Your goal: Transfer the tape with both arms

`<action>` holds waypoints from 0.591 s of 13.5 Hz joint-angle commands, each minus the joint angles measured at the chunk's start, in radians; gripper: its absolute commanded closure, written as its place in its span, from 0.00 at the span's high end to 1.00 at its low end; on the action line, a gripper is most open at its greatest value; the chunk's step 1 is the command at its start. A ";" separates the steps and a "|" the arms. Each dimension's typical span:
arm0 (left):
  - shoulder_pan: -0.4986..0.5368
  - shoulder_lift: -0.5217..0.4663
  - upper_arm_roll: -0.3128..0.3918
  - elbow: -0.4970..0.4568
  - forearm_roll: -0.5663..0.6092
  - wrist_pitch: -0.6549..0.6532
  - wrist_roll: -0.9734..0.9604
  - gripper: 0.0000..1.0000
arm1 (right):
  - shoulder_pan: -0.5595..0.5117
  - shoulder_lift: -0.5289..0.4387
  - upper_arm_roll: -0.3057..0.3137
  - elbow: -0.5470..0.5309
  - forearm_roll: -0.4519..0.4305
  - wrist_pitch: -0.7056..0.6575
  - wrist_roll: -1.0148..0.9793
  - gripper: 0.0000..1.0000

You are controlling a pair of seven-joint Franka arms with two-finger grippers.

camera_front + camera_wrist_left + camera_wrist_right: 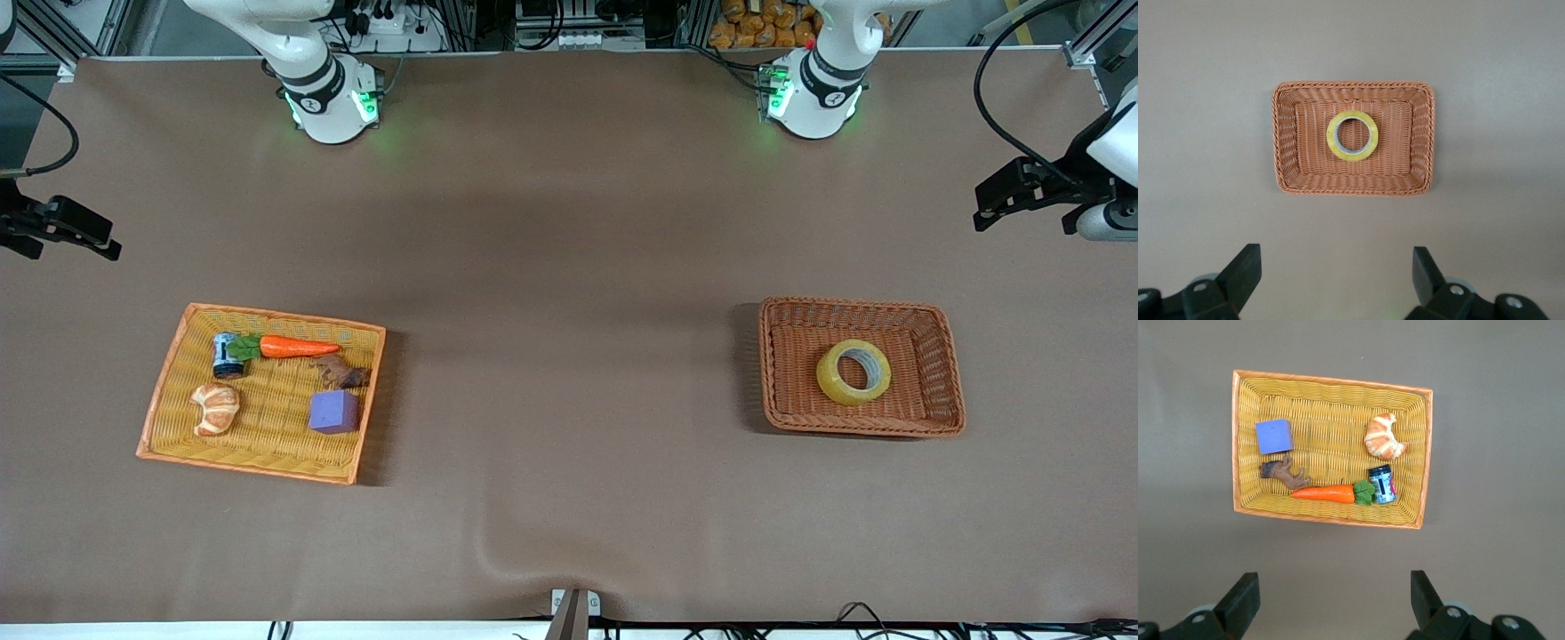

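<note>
The tape (853, 372) lay flat inside the brown wicker basket (933, 418), roughly at the middle of its floor, touching none of its walls. Well apart from that basket, toward the right arm's end of the table, sat a yellow wicker tray (169, 391); in it, going from near to far, were a purple cube (334, 412) and a croissant (216, 408), then a small brown figure (341, 372), then a can (228, 355) and a carrot (296, 348). The left gripper (1337, 280) hung high above the table with the brown basket in its wrist view, jaws spread wide and empty. The right gripper (1335, 603) hung likewise, its wrist view looking down on the yellow tray, jaws spread and empty.
</note>
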 commanded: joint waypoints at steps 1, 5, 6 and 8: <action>-0.005 0.000 0.016 0.005 -0.021 -0.013 0.026 1.00 | -0.023 0.000 0.013 -0.003 0.020 0.011 -0.012 1.00; -0.005 0.000 0.018 0.007 -0.009 -0.020 0.023 1.00 | -0.023 0.000 0.013 -0.011 0.020 0.011 -0.013 1.00; -0.005 0.000 0.018 0.007 -0.009 -0.020 0.023 1.00 | -0.023 0.000 0.013 -0.009 0.020 0.011 -0.013 1.00; -0.005 0.000 0.018 0.007 -0.009 -0.020 0.023 1.00 | -0.023 0.000 0.013 -0.009 0.020 0.011 -0.013 1.00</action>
